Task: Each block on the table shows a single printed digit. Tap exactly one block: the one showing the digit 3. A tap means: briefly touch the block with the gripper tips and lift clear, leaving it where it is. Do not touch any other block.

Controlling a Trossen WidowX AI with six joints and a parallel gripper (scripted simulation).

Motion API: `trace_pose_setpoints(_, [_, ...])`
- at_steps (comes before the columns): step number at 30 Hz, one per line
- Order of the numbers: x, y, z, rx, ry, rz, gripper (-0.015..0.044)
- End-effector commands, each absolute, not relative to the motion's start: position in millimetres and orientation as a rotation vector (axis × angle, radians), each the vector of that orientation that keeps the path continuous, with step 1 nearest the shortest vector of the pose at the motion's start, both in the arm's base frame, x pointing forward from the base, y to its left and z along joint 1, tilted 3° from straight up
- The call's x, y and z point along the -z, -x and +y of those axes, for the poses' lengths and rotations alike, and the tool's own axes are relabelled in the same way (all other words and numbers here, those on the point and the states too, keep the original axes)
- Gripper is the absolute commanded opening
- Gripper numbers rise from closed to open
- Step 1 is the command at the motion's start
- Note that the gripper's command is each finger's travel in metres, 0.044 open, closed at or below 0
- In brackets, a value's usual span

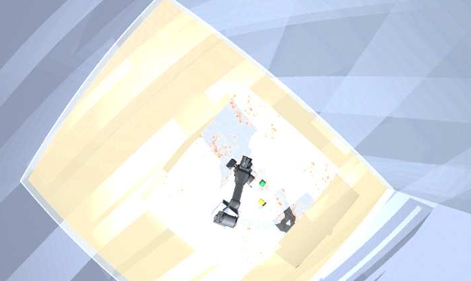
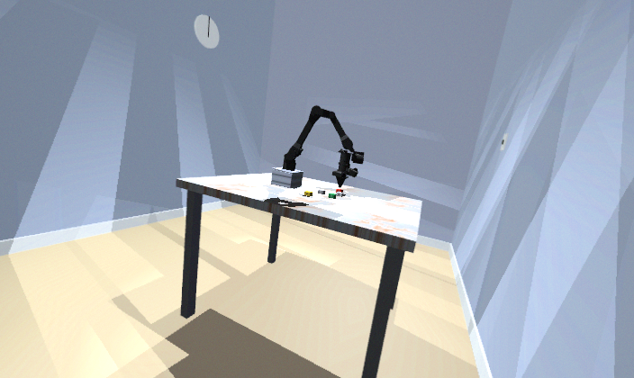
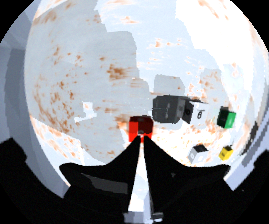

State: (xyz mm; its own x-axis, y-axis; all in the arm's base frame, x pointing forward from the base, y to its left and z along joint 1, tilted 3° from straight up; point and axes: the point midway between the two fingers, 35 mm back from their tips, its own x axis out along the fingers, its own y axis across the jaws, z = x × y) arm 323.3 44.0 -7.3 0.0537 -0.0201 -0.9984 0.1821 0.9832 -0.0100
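A red block [image 2: 339, 190] [image 3: 134, 131] sits on the table directly under the fingertips. Its top is in dark shadow and its digit cannot be read now. My gripper [image 2: 339, 185] [image 3: 141, 138] is shut with nothing between its tips. It points down just above the red block, and its tips overlap the block's near part in the wrist view. Whether they touch it cannot be told. A white block [image 3: 199, 114] [image 2: 339, 193] to the right carries a dark digit like an 8. A green block [image 1: 262, 182] [image 2: 331, 195] [image 3: 226, 118] sits further right, its digit unreadable.
A yellow block [image 1: 261, 202] [image 2: 308, 193] [image 3: 225, 153] and a white-grey block [image 2: 321, 192] [image 3: 197, 154] sit nearer the arm base [image 2: 286, 177]. A dark shadow-like patch [image 3: 168, 109] lies between the red block and the white block with the digit.
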Motion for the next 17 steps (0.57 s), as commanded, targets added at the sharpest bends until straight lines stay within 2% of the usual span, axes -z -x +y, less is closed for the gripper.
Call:
trace_pose_setpoints(1, [-6.5,-327.4,44.4,0.151,-0.129,1.492,0.002])
trace_pose_setpoints(2, [-6.5,-327.4,44.4,0.151,-0.129,1.492,0.002])
trace_pose_setpoints(6, [-30.0,-317.0,83.2,0.148,-0.132,1.494,0.0125])
trace_pose_setpoints(11, [-75.1,-280.0,148.8,0.143,-0.138,1.498,0.0256])
trace_pose_setpoints(16, [-82.1,-272.4,157.7,0.142,-0.138,1.498,0.0387])
trace_pose_setpoints(17, [-82.1,-272.4,157.7,0.142,-0.138,1.498,0.0387])
